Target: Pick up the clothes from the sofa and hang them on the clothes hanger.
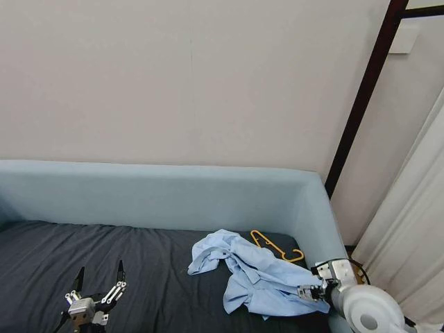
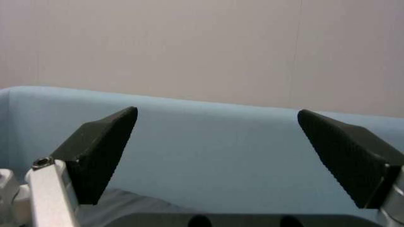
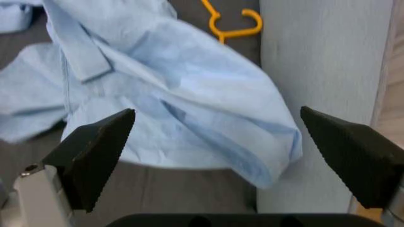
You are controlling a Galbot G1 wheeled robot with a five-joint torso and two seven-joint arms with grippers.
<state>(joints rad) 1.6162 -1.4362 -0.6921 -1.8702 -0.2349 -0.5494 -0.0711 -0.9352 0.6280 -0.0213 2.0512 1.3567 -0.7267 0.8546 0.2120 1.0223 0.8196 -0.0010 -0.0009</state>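
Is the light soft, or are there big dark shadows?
Head view: soft, even light on the wall and sofa, no hard shadows or glare. Right wrist view: soft shading on the blue shirt, near the open right hand. Left wrist view: the open left hand is dark against the pale sofa back.

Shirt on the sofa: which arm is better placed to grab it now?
Right. The right gripper hangs open at the edge of the shirt by the sofa arm; the left gripper, also open, sits well away over bare cushion.
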